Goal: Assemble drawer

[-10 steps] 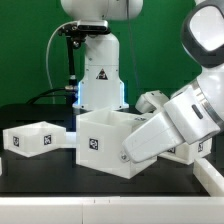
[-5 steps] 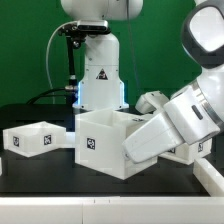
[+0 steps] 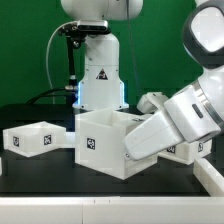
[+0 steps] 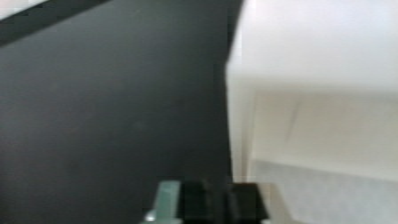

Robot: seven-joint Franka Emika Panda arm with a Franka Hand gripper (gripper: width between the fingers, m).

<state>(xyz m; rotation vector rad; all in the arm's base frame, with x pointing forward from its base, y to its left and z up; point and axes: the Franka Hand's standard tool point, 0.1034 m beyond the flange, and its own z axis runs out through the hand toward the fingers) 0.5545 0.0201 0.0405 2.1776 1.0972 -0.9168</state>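
Observation:
The drawer's large white cube-like casing (image 3: 105,142) stands open-topped in the middle of the black table, with a tag on its front. One small tray (image 3: 35,138) sits at the exterior view's left. The second tray (image 3: 188,150) lies at the right, mostly hidden behind my arm. My hand (image 3: 150,135) leans down against the casing's right side, and its fingertips are hidden there. In the wrist view my gripper (image 4: 212,203) has its fingers close together with nothing between them, right beside the casing's white wall (image 4: 320,110).
The robot's white base (image 3: 100,75) stands behind the casing. Black table surface (image 4: 107,110) lies beside the casing. The table's front edge (image 3: 100,198) runs just in front of the parts.
My arm has barely moved. The casing has turned slightly, and the trays have not visibly moved.

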